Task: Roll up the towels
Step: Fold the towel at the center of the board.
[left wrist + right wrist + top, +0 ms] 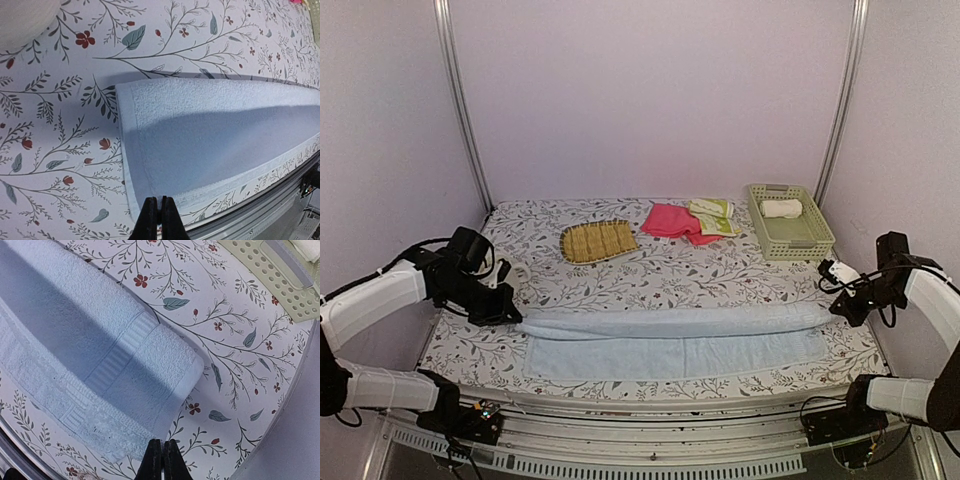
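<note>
The long pale blue terry towel (pixel 675 340) lay along the near edge of the floral-printed surface (pixel 650 268), doubled over lengthwise. The left jaws and right jaws stood clenched on the towel's raised edge, one at each end. I judged rolling not yet begun; the next move called for bringing the held long edge down.

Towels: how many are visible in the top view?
4: light blue towel along the near edge; pink towel and yellow-green towel at the back; rolled white towel in the green basket.
</note>
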You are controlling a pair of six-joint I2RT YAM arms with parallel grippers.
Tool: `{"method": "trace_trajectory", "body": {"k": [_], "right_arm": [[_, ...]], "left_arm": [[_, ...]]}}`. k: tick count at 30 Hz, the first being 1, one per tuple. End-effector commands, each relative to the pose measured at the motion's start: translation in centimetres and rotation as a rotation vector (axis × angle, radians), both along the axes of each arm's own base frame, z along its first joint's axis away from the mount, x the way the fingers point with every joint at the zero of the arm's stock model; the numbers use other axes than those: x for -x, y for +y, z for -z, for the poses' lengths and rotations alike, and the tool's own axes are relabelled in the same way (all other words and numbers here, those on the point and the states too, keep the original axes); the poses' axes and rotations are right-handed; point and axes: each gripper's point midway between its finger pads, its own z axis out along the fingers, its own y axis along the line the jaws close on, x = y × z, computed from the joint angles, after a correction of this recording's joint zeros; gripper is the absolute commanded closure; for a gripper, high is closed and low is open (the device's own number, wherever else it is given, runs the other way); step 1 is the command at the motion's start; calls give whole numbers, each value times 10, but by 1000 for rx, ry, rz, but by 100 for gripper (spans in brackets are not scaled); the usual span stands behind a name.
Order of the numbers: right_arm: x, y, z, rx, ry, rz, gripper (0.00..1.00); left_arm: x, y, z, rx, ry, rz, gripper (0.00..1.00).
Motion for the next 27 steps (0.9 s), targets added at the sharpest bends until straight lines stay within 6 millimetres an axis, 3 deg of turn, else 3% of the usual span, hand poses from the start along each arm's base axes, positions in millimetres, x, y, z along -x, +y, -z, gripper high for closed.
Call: {"method": "trace_trajectory", "body": {"k": [1, 6, 20, 27], "right_arm": [[25, 4, 14, 36, 49, -100, 98], [40, 5, 27, 56, 98, -155, 97], [55, 5, 60, 68, 193, -207, 97], [59, 5, 62, 76, 195, -227, 97]], "left_arm": [[12, 7, 2, -44, 56, -6, 100], [21, 9, 10, -60, 108, -1, 100], [39, 0, 33, -91, 229, 66, 100], [50, 3, 37, -109, 265, 72, 100]]}}
